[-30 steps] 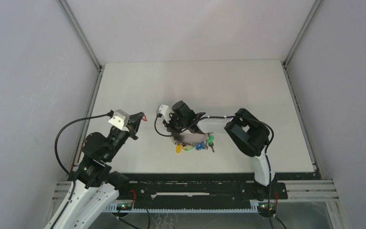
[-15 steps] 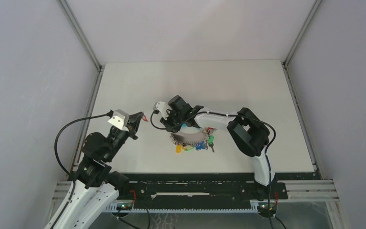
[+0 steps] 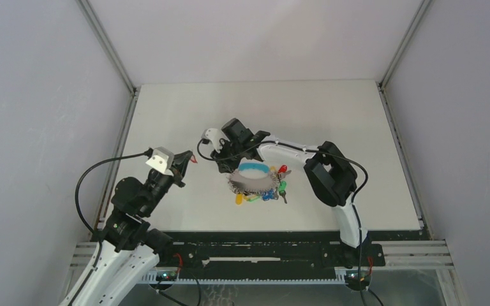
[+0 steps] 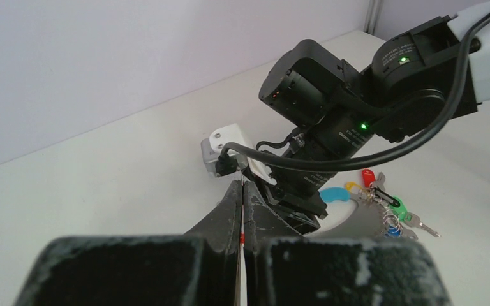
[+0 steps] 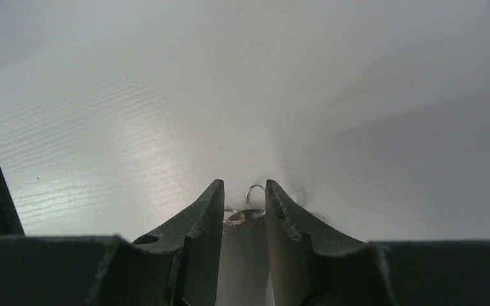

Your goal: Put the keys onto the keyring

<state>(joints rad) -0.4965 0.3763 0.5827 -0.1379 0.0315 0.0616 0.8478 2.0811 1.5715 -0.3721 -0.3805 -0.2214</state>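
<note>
The keyring (image 3: 250,183), a light-blue band joined to grey mesh with coloured-tagged keys round its rim, lies flat near the table's middle. In the left wrist view the keyring (image 4: 351,220) is partly hidden behind the right arm. My right gripper (image 3: 228,167) stands at the ring's left edge. In its wrist view the right gripper (image 5: 244,190) has its jaws apart, with small wire rings (image 5: 247,205) and the mesh edge between them. My left gripper (image 3: 189,160) hovers to the left, shut on a small red thing. Only a red sliver of it shows between its fingers (image 4: 230,210).
A red tag (image 3: 283,169) rests on the keyring's right rim beside green, blue and yellow tags (image 3: 263,196). The right arm's wrist camera (image 3: 211,136) and cable hang between the two grippers. White walls and metal frame posts enclose the table (image 3: 332,121).
My right gripper has opened and drawn up off the keyring, uncovering its light-blue band. The left arm has stayed where it was, still shut.
</note>
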